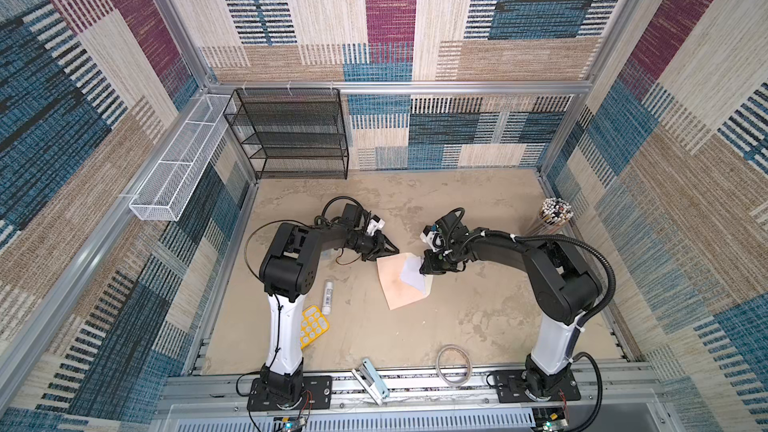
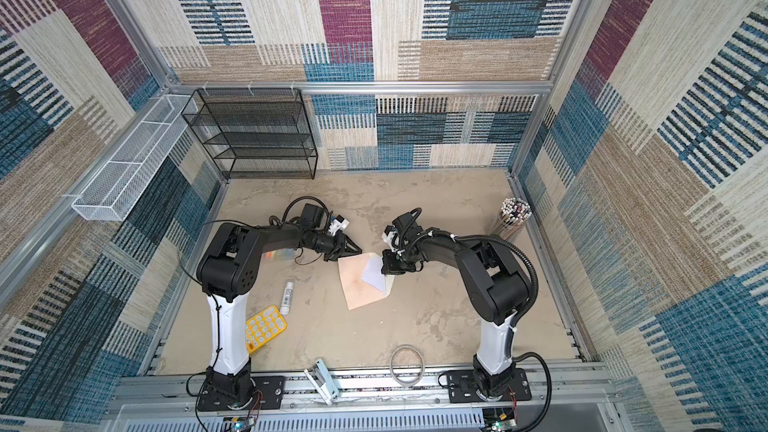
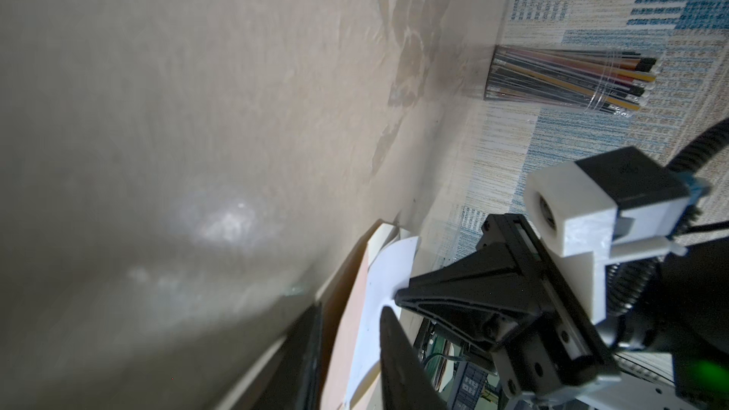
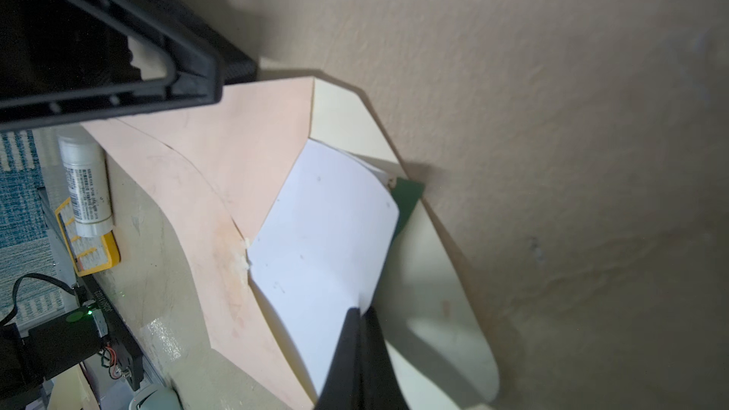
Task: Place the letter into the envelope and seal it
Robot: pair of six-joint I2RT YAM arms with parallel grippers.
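The peach-pink envelope (image 1: 395, 289) (image 2: 356, 292) lies mid-table with its cream flap (image 4: 434, 309) open to the right. The white letter (image 1: 409, 275) (image 4: 323, 238) stands partly in the envelope's mouth, bowed upward, and a dark green corner (image 4: 406, 199) shows behind it. My right gripper (image 1: 423, 270) (image 4: 361, 311) is shut on the letter's outer edge. My left gripper (image 1: 392, 250) (image 3: 351, 309) hovers at the envelope's far left corner, its jaws apart. The envelope's edge (image 3: 347, 333) shows through that gap; whether a finger touches it is unclear.
A glue stick (image 1: 328, 292) and a yellow calculator (image 1: 313, 324) lie by the left arm. A pencil cup (image 1: 552, 214) stands at the right wall. A tape ring (image 1: 454, 363) and a stapler (image 1: 372, 380) sit at the front edge. A black mesh shelf (image 1: 291, 135) stands at the back left.
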